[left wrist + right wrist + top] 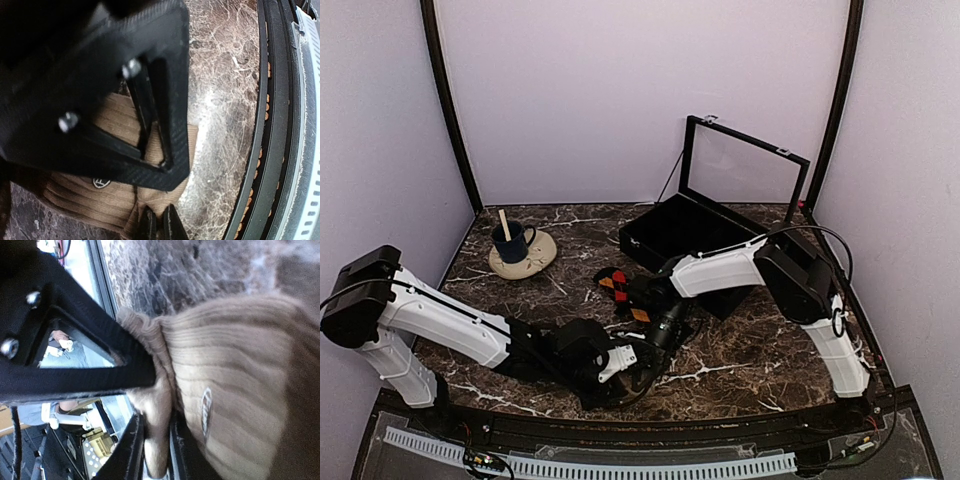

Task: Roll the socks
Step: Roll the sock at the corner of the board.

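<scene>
Hiding tan sock (115, 200), left gripper (160, 227) seemingly pinches it.

Soft, even light; both wrist views blur close up, with glare on the marble table (215, 115).

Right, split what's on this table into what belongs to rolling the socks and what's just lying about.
For the job: tan-brown ribbed fabric sock; black fabric sock with red and orange argyle diamonds.
Lying about: dark blue mug holding a wooden stick, on a cream round saucer; open black rectangular case with a clear raised lid.
</scene>
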Robot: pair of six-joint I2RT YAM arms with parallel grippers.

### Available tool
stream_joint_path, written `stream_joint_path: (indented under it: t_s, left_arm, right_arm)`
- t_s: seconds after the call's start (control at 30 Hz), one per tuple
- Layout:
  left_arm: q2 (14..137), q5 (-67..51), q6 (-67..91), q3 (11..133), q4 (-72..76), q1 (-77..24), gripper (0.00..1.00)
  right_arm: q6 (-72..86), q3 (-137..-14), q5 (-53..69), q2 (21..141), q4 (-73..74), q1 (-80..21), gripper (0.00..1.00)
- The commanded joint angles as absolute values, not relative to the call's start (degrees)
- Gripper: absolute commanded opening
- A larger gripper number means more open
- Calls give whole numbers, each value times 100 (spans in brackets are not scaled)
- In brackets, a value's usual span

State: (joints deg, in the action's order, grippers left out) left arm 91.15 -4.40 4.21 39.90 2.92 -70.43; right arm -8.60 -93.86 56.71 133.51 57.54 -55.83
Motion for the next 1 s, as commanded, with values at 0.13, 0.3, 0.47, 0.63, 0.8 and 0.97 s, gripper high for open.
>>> stream_joint_path:
  t_s: [0.13, 0.3, 0.47, 0.63, 0.8, 0.97]
  left_arm:
    - [8929, -678, 553, 3756, -366, -6917, 0]
    - [8869, -728, 567, 3752, -420, -6898, 0]
    - [8831, -763, 550, 3779, -515, -6890, 0]
    - [8772, -810, 548, 3786, -626, -6875, 0]
    - [8792, -892, 466, 3956, -823, -6845, 0]
    - [8882, -1174, 385, 4218, -1001, -6688, 0]
  right_arm:
    - [-686, -9112, 5727, 12918, 5381, -5359, 21]
    - [-612, -8948, 5786, 12805, 5214, -5281, 22]
    - [-331, -8652, 5842, 12591, 4781, -5151, 22]
    - [101, -8271, 5861, 12290, 4146, -4943, 22]
    - [714, -7743, 5922, 11786, 3281, -4720, 22]
    - [1398, -7178, 5534, 11224, 2447, -4570, 22]
